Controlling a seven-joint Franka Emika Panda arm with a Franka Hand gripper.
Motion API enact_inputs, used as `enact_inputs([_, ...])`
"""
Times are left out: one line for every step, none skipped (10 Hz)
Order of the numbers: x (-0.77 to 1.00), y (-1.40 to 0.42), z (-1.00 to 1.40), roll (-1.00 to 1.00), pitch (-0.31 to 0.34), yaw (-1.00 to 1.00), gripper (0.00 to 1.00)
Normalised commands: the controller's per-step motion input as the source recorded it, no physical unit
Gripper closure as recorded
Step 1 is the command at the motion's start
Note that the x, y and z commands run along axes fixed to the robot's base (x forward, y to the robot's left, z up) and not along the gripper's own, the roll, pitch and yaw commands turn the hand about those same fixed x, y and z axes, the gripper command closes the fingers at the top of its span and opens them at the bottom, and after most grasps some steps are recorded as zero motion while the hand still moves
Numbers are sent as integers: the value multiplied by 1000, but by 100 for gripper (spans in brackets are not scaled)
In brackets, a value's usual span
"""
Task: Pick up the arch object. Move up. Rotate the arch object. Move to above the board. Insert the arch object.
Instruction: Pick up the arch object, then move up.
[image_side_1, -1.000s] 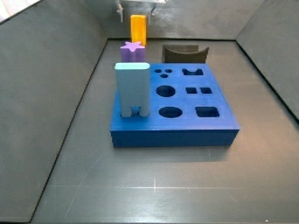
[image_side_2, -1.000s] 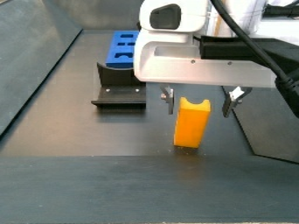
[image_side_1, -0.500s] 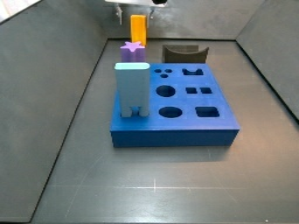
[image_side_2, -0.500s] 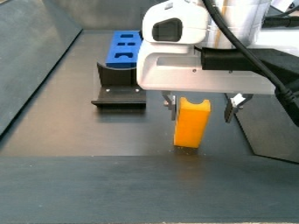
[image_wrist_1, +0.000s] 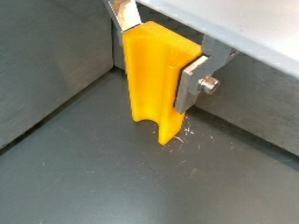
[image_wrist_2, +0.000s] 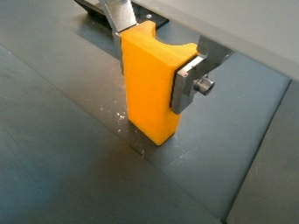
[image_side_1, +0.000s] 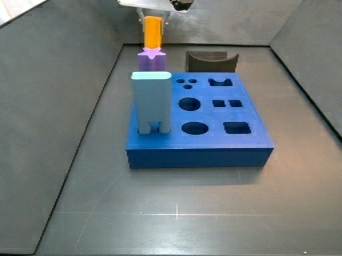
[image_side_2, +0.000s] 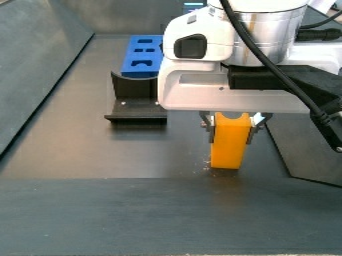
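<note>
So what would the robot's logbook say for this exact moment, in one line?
phase: pick | gripper: shut on arch object | arch object: upright, at floor | board: apart, not reached

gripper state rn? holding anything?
Gripper: shut on the arch object, fingers clamped on both its sides, at the far end of the floor from the board.

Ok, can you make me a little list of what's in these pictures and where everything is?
gripper: at the far end of the floor, shut on the arch object
arch object: orange, upright, between the fingers
board: blue, holes on top
pale blue block: standing in the board
dark brown piece: on the floor behind the board
</note>
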Motion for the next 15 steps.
enact_inputs([0,0,0,0,0,0,100])
enact_inputs([0,0,0,0,0,0,100])
enact_inputs([0,0,0,0,0,0,100])
enact_inputs([0,0,0,0,0,0,100])
enact_inputs([0,0,0,0,0,0,100])
enact_inputs([0,0,0,0,0,0,100])
enact_inputs([0,0,0,0,0,0,100])
enact_inputs([0,0,0,0,0,0,100])
enact_inputs([0,0,0,0,0,0,100])
enact_inputs([0,0,0,0,0,0,100])
enact_inputs([0,0,833,0,0,0,100])
enact_inputs([2,-18,800,7,18,-36,100])
enact_inputs([-11,-16,740,17,36,-39,100])
enact_inputs([-17,-5,604,43,67,-38,100])
enact_inputs([-15,-4,505,58,81,-30,100])
